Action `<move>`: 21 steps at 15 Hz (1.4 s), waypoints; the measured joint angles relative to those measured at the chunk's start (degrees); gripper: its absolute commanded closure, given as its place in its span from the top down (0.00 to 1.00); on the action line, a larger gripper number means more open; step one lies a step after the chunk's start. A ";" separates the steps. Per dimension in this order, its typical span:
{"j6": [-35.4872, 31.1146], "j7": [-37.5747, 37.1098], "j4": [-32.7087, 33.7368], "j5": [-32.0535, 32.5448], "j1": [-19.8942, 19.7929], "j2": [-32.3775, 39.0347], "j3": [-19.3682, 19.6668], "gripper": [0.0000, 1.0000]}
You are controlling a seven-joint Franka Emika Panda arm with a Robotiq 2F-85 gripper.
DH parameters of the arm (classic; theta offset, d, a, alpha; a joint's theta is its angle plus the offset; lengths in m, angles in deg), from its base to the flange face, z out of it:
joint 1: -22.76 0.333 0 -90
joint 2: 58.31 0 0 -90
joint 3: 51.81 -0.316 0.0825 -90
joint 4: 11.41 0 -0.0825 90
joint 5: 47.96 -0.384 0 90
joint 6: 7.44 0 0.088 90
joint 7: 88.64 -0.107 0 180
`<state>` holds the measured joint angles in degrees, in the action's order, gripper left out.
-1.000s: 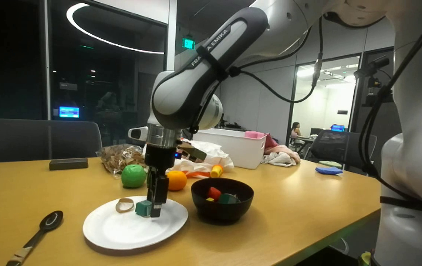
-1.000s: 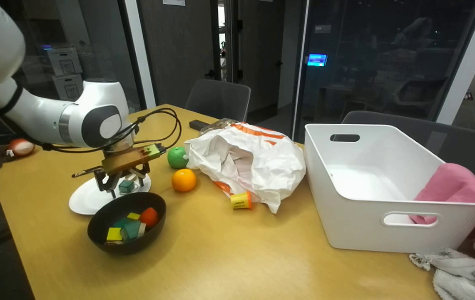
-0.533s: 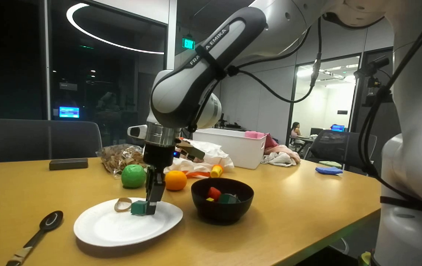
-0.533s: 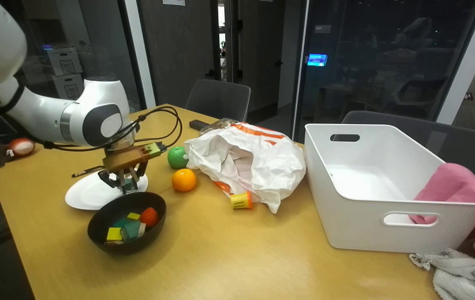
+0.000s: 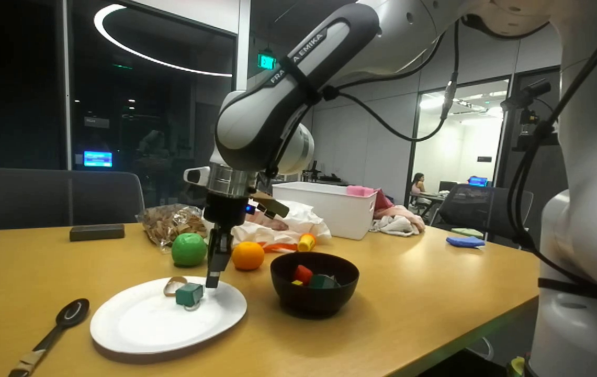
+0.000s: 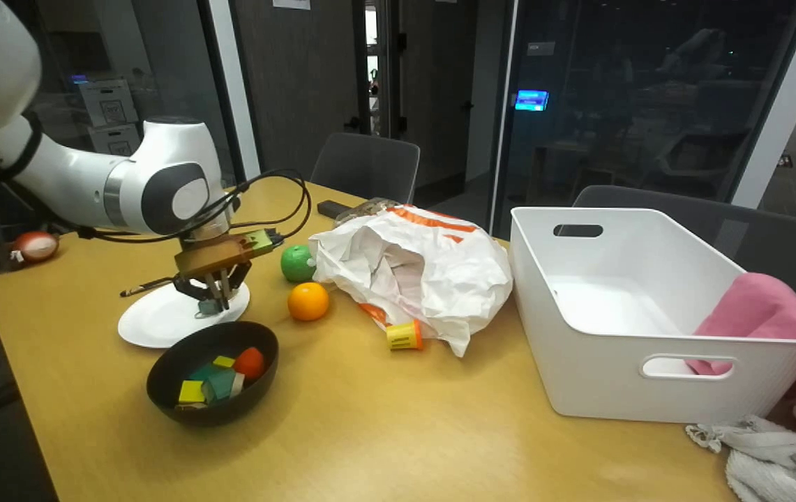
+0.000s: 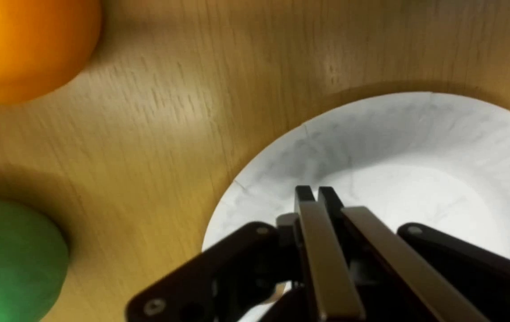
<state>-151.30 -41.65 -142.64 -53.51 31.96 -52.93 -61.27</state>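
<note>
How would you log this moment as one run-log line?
gripper: shut, holding nothing, over white plate | teal block: on plate, not held | black bowl: beside plate, coloured pieces inside

1. On my arm (image 5: 324,52), in an exterior view, I read "FRA" and then "A EMIKA" in pale letters; a black strap (image 5: 299,78) crosses the lettering between them.
2. High in the room shines a lit green sign (image 5: 266,61), probably an exit sign, though its marks are too small for me.
3. The yellow tub (image 6: 404,336) bears dark print on its side, illegible from here.
4. Two stacked boxes (image 6: 110,103) each carry a dark printed mark whose letters I cannot make out.
5. A grey plaque (image 6: 541,49) and the blue screen (image 6: 531,100) below it are unreadable to me in both exterior views.
</note>
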 measured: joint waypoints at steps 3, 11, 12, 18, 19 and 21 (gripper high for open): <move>0.66 -0.11 0.05 -0.12 -0.26 -0.36 -0.04 0.65; 0.64 -0.10 0.06 -1.81 0.44 -0.26 -3.10 1.00; 0.60 -0.09 0.06 -1.89 0.64 -0.18 -3.53 1.00; 0.30 0.57 0.46 -1.89 0.64 1.41 -4.14 1.00; -0.01 1.01 0.57 -1.89 0.60 1.57 -4.14 1.00; -1.16 1.86 0.60 -1.94 0.60 1.83 -4.17 1.00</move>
<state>-152.46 -39.78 -142.04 -55.45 32.56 -51.10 -65.44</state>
